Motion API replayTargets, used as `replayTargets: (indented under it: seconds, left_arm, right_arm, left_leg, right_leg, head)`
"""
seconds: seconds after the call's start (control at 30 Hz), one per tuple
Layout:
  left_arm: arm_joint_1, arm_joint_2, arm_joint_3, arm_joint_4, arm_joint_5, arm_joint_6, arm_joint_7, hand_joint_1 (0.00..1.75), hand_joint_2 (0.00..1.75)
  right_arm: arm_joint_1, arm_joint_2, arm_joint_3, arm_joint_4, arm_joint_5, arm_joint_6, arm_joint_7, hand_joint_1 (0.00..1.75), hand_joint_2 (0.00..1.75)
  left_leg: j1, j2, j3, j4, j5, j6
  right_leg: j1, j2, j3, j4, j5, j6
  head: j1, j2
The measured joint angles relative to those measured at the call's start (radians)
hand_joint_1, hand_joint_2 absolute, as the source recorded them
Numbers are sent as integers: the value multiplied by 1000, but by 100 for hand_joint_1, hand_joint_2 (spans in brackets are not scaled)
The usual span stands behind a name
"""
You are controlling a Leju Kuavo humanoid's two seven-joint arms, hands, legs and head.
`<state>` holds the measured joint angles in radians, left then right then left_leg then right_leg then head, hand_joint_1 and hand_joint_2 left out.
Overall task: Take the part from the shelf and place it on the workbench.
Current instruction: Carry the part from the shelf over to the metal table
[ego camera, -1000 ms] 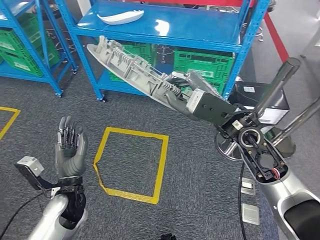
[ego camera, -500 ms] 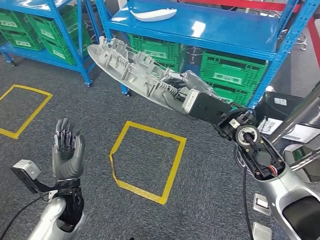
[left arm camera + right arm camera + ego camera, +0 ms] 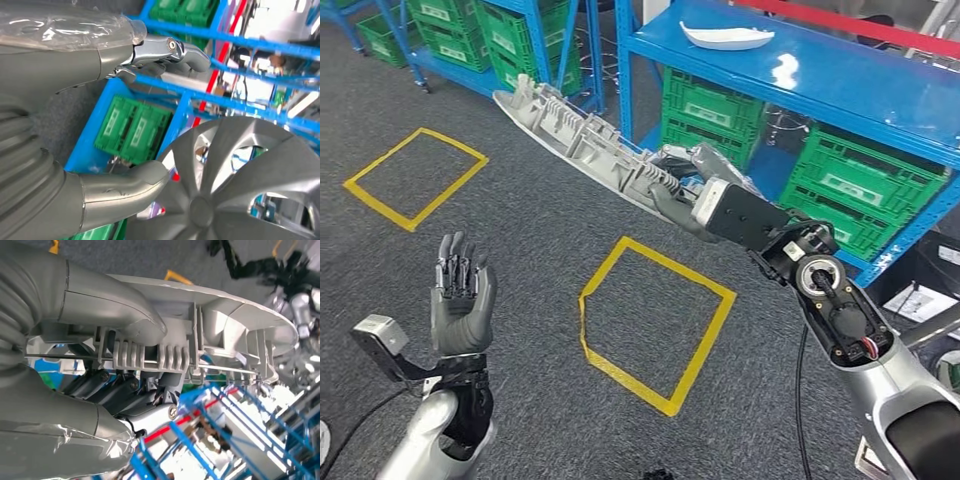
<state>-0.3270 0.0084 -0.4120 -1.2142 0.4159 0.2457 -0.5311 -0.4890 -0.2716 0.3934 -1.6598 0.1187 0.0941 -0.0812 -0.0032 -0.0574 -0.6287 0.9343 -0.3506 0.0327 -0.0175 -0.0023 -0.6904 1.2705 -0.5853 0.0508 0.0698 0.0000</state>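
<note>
My right hand (image 3: 691,185) grips one end of a long light-grey ribbed plastic part (image 3: 584,145), held in the air and slanting up toward the far left. Up close, the right wrist view has the thumb (image 3: 113,305) pressed on the part (image 3: 211,325) with the dark fingers (image 3: 113,390) under it. My left hand (image 3: 460,295) is raised at the lower left, palm up, fingers spread and holding nothing. In the left wrist view the left hand (image 3: 94,125) is open too. A second white curved part (image 3: 727,37) lies on the blue shelf (image 3: 833,80).
Green crates (image 3: 863,180) sit under the blue shelf at the right, more green crates (image 3: 509,35) under a shelf at the far left. Yellow tape squares (image 3: 656,325) (image 3: 414,175) mark the grey carpet. A silver wheel cover (image 3: 241,185) is in the left wrist view.
The whole view has swung leftward: shelves and floor squares have slid to the right in the picture. My right hand keeps hold of the part, and both arms keep their pose.
</note>
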Motion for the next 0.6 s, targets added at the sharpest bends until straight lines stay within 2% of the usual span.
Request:
replayTargets:
  seconds: [0.03,0.07,0.1,0.13,0.17,0.2,0.23,0.27,0.3,0.33,0.37,0.43,0.47,0.5,0.53,0.57,0.6]
  left_arm:
    - [1,0,0,0,-1,0,2,0,175]
    - [1,0,0,-2,-2,0,5,0,175]
    - [1,0,0,-4,-3,0,7,0,175]
    - [0,-1,0,-6,-4,0,9,0,175]
    - [0,-1,0,-8,-4,-1,12,0,175]
    - [0,-1,0,-10,-5,-2,13,0,175]
    - [1,-1,0,-11,-5,-3,15,0,175]
    - [3,-1,0,-12,-5,-5,16,0,175]
    - [4,0,0,-14,-6,-6,16,0,175]
    - [4,1,0,-17,-6,-8,15,0,175]
    - [1,1,0,-18,-6,-9,15,0,175]
    - [-2,2,0,-21,-7,-11,16,0,175]
    - [-2,2,-1,-21,-7,-11,16,0,175]
    - [-1,2,-2,-21,-7,-12,17,0,175]
    - [0,2,-3,-21,-7,-12,17,0,175]
    - [0,2,-4,-22,-7,-12,18,0,175]
    - [0,3,-4,-23,-7,-12,18,0,175]
  right_arm:
    - [1,0,-1,0,0,1,2,175,175]
    - [2,0,-2,0,0,3,5,175,175]
    - [2,0,-4,-2,0,4,7,175,175]
    - [2,0,-5,-3,-1,6,9,175,175]
    - [2,0,-6,-6,-1,8,10,175,175]
    - [2,0,-8,-9,-2,9,10,175,175]
    - [1,0,-8,-11,-2,10,11,175,175]
    - [1,0,-8,-14,-2,10,13,175,175]
    - [2,0,-9,-16,-2,11,15,175,175]
    - [2,0,-9,-19,-2,11,16,175,175]
    - [2,0,-11,-21,-2,11,17,175,175]
    - [3,-1,-14,-27,-2,11,18,175,175]
    - [3,-1,-15,-28,-2,11,19,175,175]
    - [4,-1,-16,-29,-2,11,19,175,175]
    - [4,-1,-16,-30,-2,11,19,175,175]
    - [5,-1,-16,-31,-2,11,20,175,175]
    - [5,-1,-16,-31,-2,11,21,175,175]
  left_leg:
    - [0,-15,1,2,-1,0]
    - [0,-31,3,5,-4,-1]
    - [0,-46,4,9,-7,-2]
    - [-1,-60,4,13,-10,-5]
    - [1,-72,1,18,-11,-9]
    - [3,-84,-4,21,-11,-13]
    - [6,-97,-8,21,-8,-19]
    - [8,-111,-12,20,-5,-25]
    - [7,-111,-14,21,-5,-30]
    - [4,-93,-21,34,-13,-35]
    - [1,-59,-39,70,-32,-40]
    - [3,20,-109,203,-91,-48]
    - [7,39,-148,273,-115,-52]
    - [11,48,-173,316,-123,-55]
    - [15,52,-177,318,-113,-57]
    - [17,59,-154,273,-85,-59]
    - [19,75,-114,198,-49,-59]
  right_leg:
    - [0,2,-5,-8,22,-1]
    - [-1,7,9,-57,62,-3]
    - [-2,22,35,-129,108,-6]
    - [-5,46,62,-195,139,-10]
    - [-7,67,85,-247,156,-13]
    - [-7,82,99,-274,159,-15]
    - [-7,83,107,-280,154,-17]
    - [-7,71,114,-287,153,-20]
    - [-8,57,122,-292,155,-23]
    - [-10,42,128,-298,157,-28]
    - [-12,27,133,-304,159,-33]
    - [-10,-1,138,-307,158,-40]
    - [-9,-16,138,-307,157,-41]
    - [-8,-30,139,-307,155,-41]
    - [-9,-43,140,-307,153,-40]
    - [-9,-57,143,-307,150,-38]
    - [-10,-68,148,-307,146,-34]
  head:
    - [1,0]
    - [2,0]
    - [5,0]
    - [6,0]
    - [5,0]
    - [4,0]
    - [4,0]
    - [5,0]
    - [5,0]
    - [0,0]
    - [-6,0]
    - [-18,0]
    - [-19,0]
    - [-19,0]
    - [-20,0]
    - [-20,0]
    - [-21,0]
